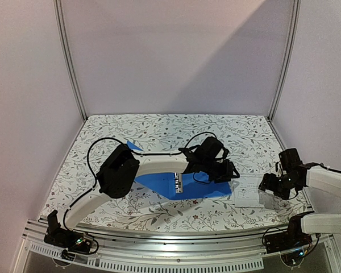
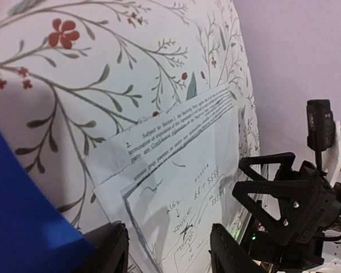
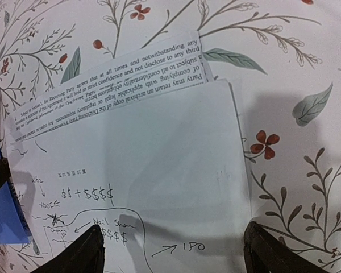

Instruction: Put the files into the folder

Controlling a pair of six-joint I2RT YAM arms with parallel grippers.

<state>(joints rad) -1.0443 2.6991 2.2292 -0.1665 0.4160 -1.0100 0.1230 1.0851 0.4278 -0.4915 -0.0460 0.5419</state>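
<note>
**Top external: files on table, right of the open folder**

Top external shows your folder [image 1: 159,183] lying open and flat on the table [image 1: 159,128], mid-front, with the ring clip [image 1: 179,183] facing up. The files [image 1: 249,192] lie flat on the table just beside the folder's right edge, outside it. You can't tell from here whether they overlap the blue.

Your left gripper [image 1: 234,173] reaches across the folder and sits at its right edge, near the left side of the files. In the left wrist view its fingers [image 2: 111,250] are spread apart with the files [image 2: 176,187] showing between them. They are not pinching anything. Blue folder [image 2: 23,216] fills the lower left corner of that view.

Your right gripper [image 1: 267,185] is at the right side of the files, facing the left one. In the right wrist view its fingers [image 3: 82,253] are spread wide over the files [image 3: 159,170] and hold nothing.

You can see two sheets there. The top sheet [image 3: 159,187] has handwriting and a sketch. A printed sheet [image 3: 108,85] pokes out beyond it at the far edge. A sliver of the folder [image 3: 0,216] shows at the left edge.
</note>
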